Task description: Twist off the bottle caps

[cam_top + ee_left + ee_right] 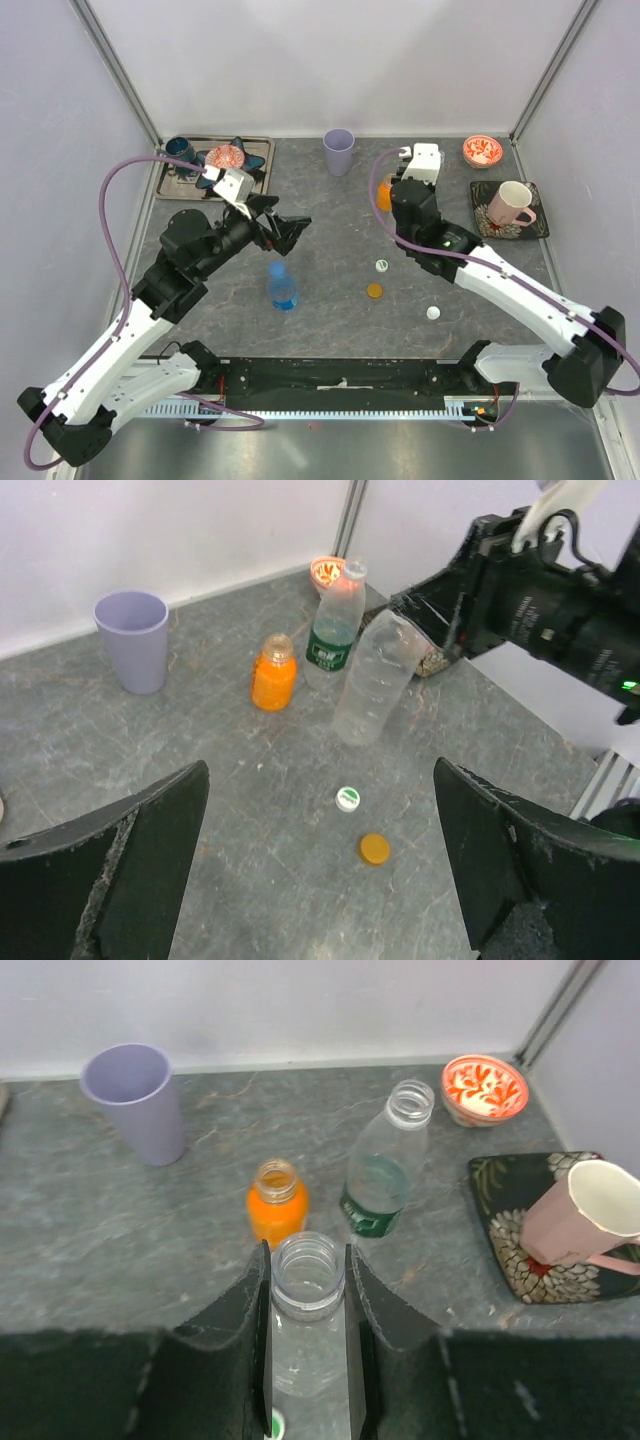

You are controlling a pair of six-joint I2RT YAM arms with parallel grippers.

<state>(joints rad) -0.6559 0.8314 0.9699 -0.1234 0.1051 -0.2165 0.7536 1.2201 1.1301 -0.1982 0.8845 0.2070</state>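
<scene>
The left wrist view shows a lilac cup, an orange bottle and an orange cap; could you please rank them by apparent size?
Largest: lilac cup.
Then: orange bottle.
Smallest: orange cap, though it lies nearest the camera.

You have four bottles; three loose caps; two red-patterned bowls; two trays; one lilac cup; one pink mug; one dark cup, upper left.

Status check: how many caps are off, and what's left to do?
Done: three caps off; the orange cap, white cap and green-and-white cap lie on the table; the orange bottle and green-label bottle stand open. In hand: the right gripper is shut on an open clear bottle; the left gripper is open, empty. Left: the blue bottle appears capped.
</scene>
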